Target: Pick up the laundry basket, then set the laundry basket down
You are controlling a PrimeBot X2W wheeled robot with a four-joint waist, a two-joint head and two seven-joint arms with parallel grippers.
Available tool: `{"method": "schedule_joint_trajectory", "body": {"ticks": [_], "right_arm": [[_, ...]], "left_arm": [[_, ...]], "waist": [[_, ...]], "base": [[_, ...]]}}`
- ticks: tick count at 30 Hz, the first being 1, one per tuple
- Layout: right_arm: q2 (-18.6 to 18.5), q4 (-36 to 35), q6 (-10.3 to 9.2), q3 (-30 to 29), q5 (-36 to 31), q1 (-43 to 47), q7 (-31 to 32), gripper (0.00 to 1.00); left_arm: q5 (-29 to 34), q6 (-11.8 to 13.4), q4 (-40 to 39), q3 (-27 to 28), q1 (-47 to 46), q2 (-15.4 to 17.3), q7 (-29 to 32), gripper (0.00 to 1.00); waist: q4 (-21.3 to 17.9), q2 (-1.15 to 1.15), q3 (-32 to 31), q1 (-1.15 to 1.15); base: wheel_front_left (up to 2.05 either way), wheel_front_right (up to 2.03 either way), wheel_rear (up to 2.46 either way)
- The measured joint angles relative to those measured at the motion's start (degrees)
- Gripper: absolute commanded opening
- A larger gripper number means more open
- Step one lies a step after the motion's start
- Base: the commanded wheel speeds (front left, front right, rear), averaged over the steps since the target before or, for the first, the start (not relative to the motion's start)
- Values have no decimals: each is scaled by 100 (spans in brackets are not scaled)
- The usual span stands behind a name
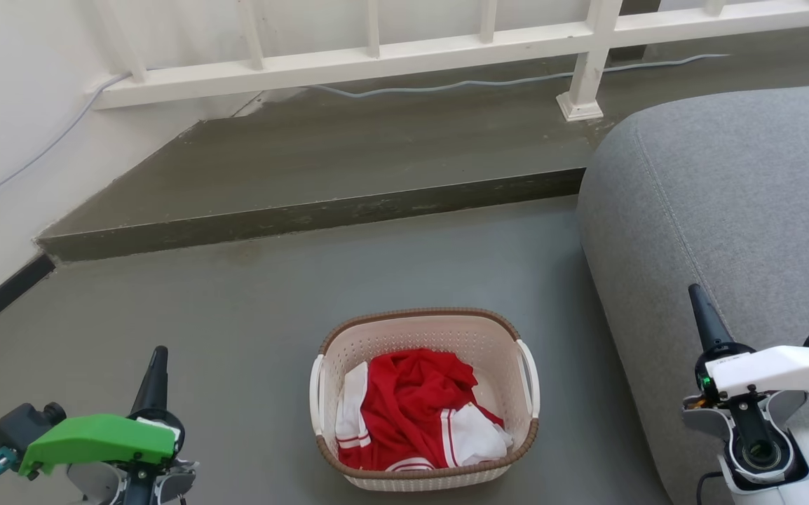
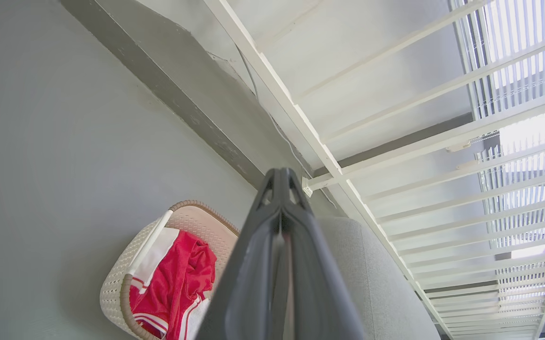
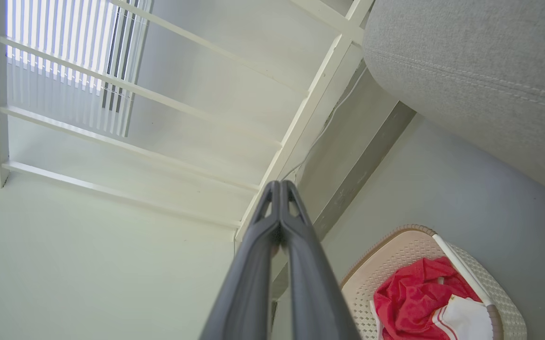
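**Both pincers pressed together, laundry basket [image 1: 418, 338] sitting on the floor [image 1: 236, 315]**

The left pincer [image 1: 160, 354] is showing at the lower left of the head view. Its two dark fingers are lying flat against each other and pinching nothing, with the tip pointing up the view. The right pincer [image 1: 696, 293] is showing at the lower right, its fingers likewise pressed together and empty, in front of the grey sofa [image 1: 727, 196].

The basket is sitting upright on the floor between the two pincers, well apart from both. Its brown rim is facing up and a white handle is showing on each side. A red and white garment [image 1: 411, 400] is lying crumpled inside it. The sofa is standing near the basket, on the robot's right.

Beyond the basket a low step [image 1: 306, 217] is running across the floor. A white railing [image 1: 376, 59] is standing along the back of the raised level, and a pale cable [image 1: 446, 85] is trailing along the railing's foot.
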Motion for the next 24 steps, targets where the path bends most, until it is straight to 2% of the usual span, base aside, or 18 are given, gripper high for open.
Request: {"method": "schedule_joint_trajectory", "body": {"ticks": [24], "right_arm": [[170,2,189,-556,1521,-12,437,0]], "left_arm": [[-1538,-121,-1,349,-19,-11,453,0]], "waist": [[34,0,-40,0]], "base": [[0,0,0]]}}
